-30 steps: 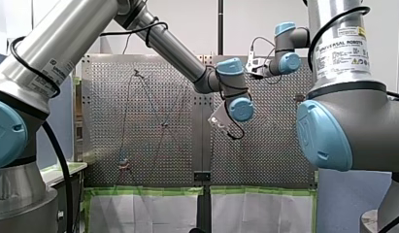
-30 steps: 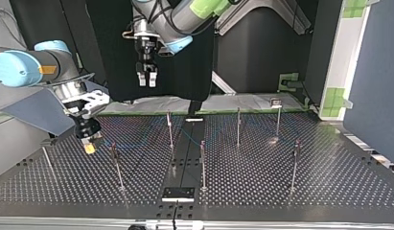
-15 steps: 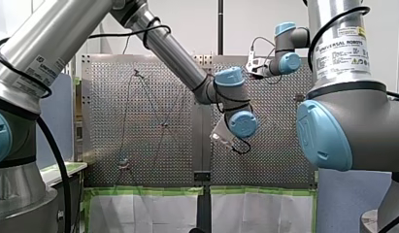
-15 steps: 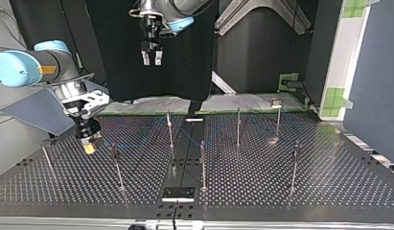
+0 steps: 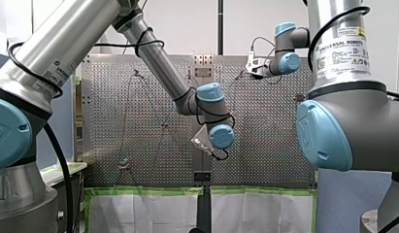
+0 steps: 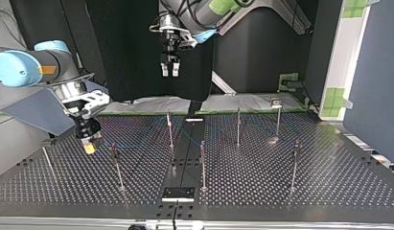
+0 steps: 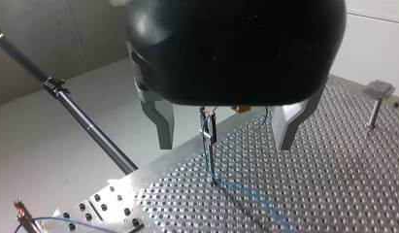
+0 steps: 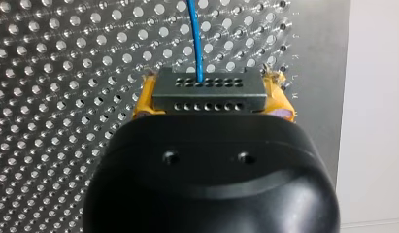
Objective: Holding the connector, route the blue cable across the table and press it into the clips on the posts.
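My right gripper is shut on the dark grey connector, its yellow pads on both sides. The blue cable runs out of the connector over the perforated plate. In the top view my right gripper hangs low over the table at the left. From there the blue cable trails toward the middle posts. My left gripper hangs high above the table's far side, open and holding nothing. In the left wrist view my left gripper frames a clip post with the blue cable leading from it.
Several thin posts stand on the table, among them one in the middle, one nearer the top view's camera and one at the right. A small black plate lies at the near edge. A slanted rod runs beside the left gripper.
My left gripper has swung toward the top view's right, dropping a little. The right arm and the connector have stayed put.
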